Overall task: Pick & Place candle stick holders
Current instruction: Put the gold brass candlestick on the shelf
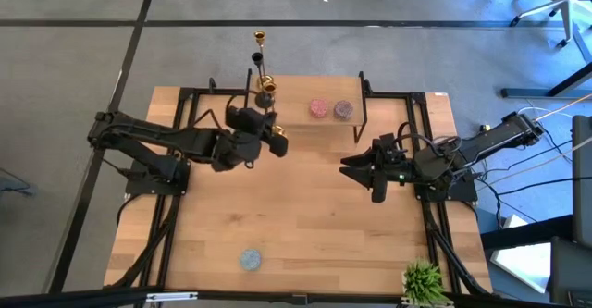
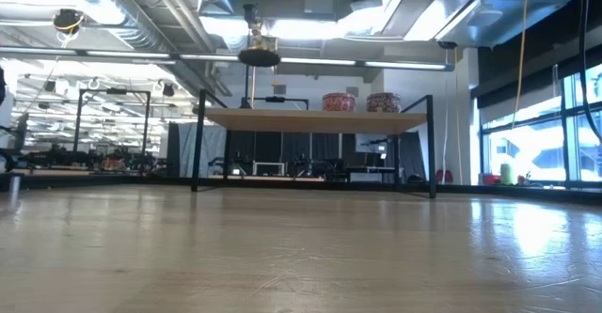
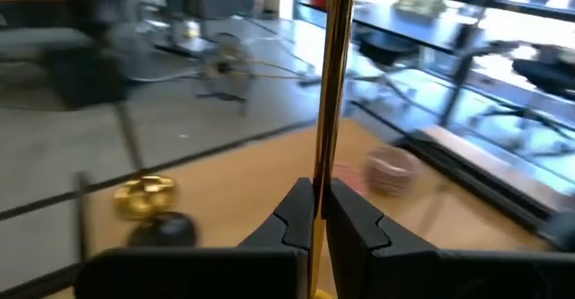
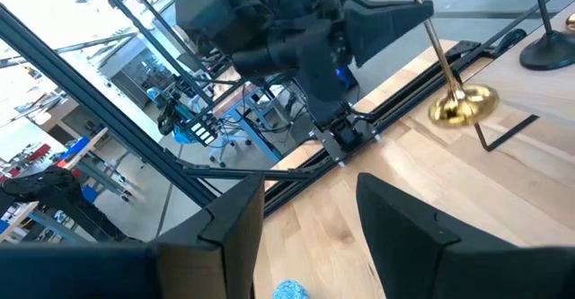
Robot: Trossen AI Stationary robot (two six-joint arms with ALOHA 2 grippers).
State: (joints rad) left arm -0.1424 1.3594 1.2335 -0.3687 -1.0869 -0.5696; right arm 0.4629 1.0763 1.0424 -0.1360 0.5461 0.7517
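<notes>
Mid-transfer, by the look of it: left gripper (image 3: 319, 200) clamped on the thin gold stem of one candle stick holder (image 3: 334, 83), stem upright between the fingers, over the far left part of the table (image 1: 305, 215), just at the left end of the raised shelf (image 1: 319, 123). Right gripper (image 4: 305, 200) waiting over the right side of the table, fingers spread and holding nothing. Next move probably calls for keeping the stem vertical, carrying the piece clear of the shelf's black frame, lowering until the flared base sits flat, and only then letting go; a tall, slim thing like this likely topples on a tilted release. A second gold base (image 3: 144, 196) lies just beyond the grip on the wood, beside a dark round object (image 3: 162, 232). Two small round pots (image 1: 331, 110) stand further right on the shelf. Held piece's own base hidden under the fingers, its cup cut off; impossible to say from the overhead view which gold parts belong to which holder, or where the drop spot is.
</notes>
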